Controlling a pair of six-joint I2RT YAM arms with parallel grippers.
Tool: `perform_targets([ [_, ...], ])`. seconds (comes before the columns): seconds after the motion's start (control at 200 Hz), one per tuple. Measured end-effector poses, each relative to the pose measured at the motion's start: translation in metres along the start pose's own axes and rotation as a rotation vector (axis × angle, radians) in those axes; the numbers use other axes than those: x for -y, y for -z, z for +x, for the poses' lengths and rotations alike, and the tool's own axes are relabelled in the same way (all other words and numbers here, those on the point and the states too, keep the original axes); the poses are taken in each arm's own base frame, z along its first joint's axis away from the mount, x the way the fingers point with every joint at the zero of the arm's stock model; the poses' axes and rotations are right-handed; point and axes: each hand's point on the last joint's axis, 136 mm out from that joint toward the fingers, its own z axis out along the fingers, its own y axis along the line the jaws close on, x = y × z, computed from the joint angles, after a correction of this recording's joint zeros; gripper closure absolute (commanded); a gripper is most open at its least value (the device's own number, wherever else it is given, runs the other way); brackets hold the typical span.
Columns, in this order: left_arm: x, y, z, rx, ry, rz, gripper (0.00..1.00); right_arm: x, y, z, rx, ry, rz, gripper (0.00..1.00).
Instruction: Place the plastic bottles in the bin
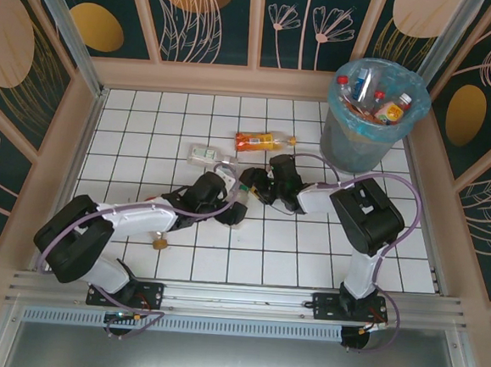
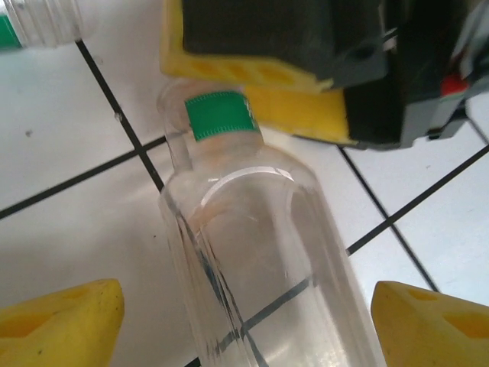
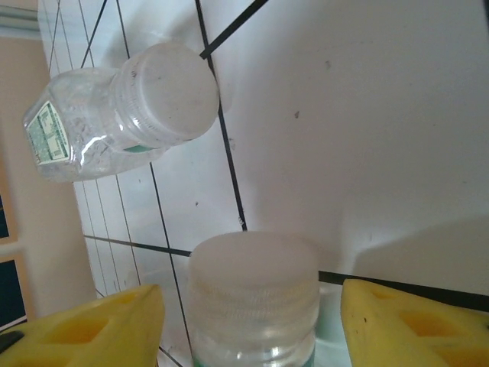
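Left wrist view puts the bottle (image 2: pixel 267 252) right between the yellow fingers of our left gripper (image 2: pixel 244 298). Its long axis runs from 6 o'clock up to about 11, body nearest us and the neck with its green band (image 2: pixel 221 115) pointing away. Our fingers stand released on either side of the body, with floor showing on the 9 o'clock side, so nothing is grasped. At the far end of the same bottle, the right wrist view shows our right gripper (image 3: pixel 250 294) straddling the white cap (image 3: pixel 252 275). A gap shows on each side of it, so those fingers are released too. We have both arms on one bottle, meeting nose to nose over the table (image 1: pixel 149 116) near its middle. We judge the coming move turns on which of us closes: left across the body, or right across the cap. Beyond, at 11 o'clock from the cap, lies a crushed bottle (image 3: pixel 99 122), and farther out an orange bottle (image 1: pixel 264 141). The bin (image 1: pixel 350 145), already holding several bottles (image 1: pixel 380 100), stands at 2 o'clock from the grippers, on our right arm's side.
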Motion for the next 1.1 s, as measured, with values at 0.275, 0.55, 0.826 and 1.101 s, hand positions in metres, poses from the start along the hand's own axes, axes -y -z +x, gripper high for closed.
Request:
perform_targets([
  [0.275,-0.012,-0.008,0.025,-0.058,-0.014,-0.04,0.16,-0.007,-0.01,0.004,-0.07,0.013,-0.005,0.41],
  [0.55,-0.016,-0.009,0.034,-0.068,-0.029,-0.046,0.19,-0.011,-0.017,0.009,-0.129,0.037,-0.012,0.43],
  [0.826,-0.018,-0.007,0.038,-0.043,-0.057,-0.038,0.3,-0.009,-0.018,0.007,-0.154,0.01,-0.031,0.47],
  [1.101,-0.016,0.008,0.033,0.022,-0.074,-0.021,0.34,-0.009,-0.016,0.008,-0.184,-0.015,-0.047,0.58],
])
